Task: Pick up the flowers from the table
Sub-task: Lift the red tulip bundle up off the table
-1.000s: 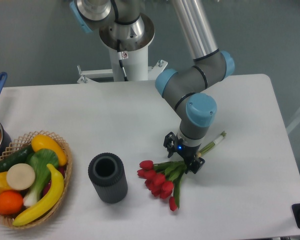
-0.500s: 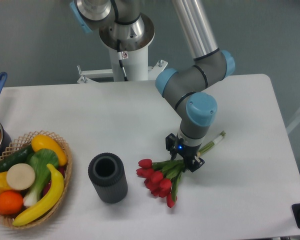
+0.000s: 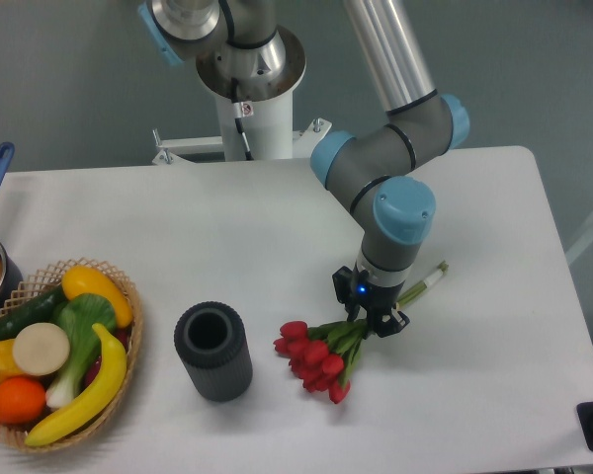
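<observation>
The claw (image 3: pixel 372 321) is pointing straight down and clenching around the stems of the red tulips (image 3: pixel 321 353), its wrist hiding most of the fingers. The blooms are fanning out toward 8 o'clock of the claw, the stem ends poking out toward 2 o'clock, low over the white desk (image 3: pixel 227 237). At 9 o'clock a dark ribbed cylindrical vase (image 3: pixel 212 351) is standing upright, and farther that way a wicker basket of fruit (image 3: pixel 128 296) is sitting.

A plain grey-blue floor (image 3: pixel 69 89) surrounds the scene under soft, even light. A white cylindrical pedestal (image 3: pixel 257 123) stands on a metal base bracket (image 3: pixel 193 146).
</observation>
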Tool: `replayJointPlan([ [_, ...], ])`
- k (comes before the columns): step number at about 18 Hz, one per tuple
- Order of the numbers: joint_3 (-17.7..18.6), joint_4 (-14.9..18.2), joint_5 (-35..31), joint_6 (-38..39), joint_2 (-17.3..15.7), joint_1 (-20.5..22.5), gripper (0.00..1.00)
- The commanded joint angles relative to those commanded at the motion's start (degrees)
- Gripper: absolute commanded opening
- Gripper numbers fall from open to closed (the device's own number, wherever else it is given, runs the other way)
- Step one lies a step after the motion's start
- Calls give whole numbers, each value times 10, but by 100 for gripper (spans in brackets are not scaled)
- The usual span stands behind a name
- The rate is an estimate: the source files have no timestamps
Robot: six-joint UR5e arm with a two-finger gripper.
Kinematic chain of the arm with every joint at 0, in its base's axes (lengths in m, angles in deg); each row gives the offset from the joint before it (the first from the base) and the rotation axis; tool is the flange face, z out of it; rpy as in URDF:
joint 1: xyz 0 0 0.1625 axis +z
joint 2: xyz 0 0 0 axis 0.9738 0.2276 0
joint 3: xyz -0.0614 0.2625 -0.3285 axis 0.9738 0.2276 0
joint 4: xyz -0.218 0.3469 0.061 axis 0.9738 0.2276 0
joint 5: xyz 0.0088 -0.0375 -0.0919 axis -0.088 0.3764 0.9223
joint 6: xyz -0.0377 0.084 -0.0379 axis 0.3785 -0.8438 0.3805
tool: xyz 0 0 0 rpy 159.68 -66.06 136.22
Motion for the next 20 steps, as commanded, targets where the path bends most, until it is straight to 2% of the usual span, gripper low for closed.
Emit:
replayJointPlan([
  [6, -5, 0, 49, 4, -33, 4, 40],
  [9, -25, 1, 98, 45, -53, 4, 40],
  [13, -54, 1, 154, 92, -60, 11, 40],
  [15, -54, 1, 182, 122, -76, 12, 40],
  [20, -53, 8, 232, 127, -124, 26, 40],
])
